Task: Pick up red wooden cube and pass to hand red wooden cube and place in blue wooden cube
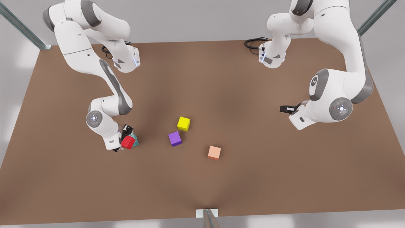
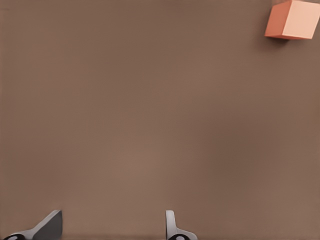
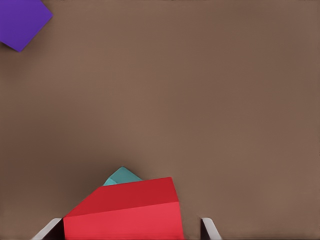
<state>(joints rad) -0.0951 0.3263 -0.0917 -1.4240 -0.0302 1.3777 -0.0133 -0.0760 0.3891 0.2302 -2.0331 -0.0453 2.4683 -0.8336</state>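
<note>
**Red cube above the teal cube**

On the brown bench [image 1: 284,177], at the front view's left, the right pincer [image 1: 125,139] is open around the small bright red wooden cube [image 1: 128,142], directly over the teal blue-green wooden cube [image 1: 135,141]. At the front view's right the left pincer [image 1: 286,109] waits, fingers [image 2: 172,227] apart, with the pale orange-peach cube [image 2: 292,20] ahead. No writing is legible.

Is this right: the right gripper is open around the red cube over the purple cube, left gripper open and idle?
Not quite. The right gripper is open around the red wooden cube over the blue wooden cube, not the purple cube, which sits apart; the right wrist view shows teal under the red. The left gripper is open and idle.
</note>
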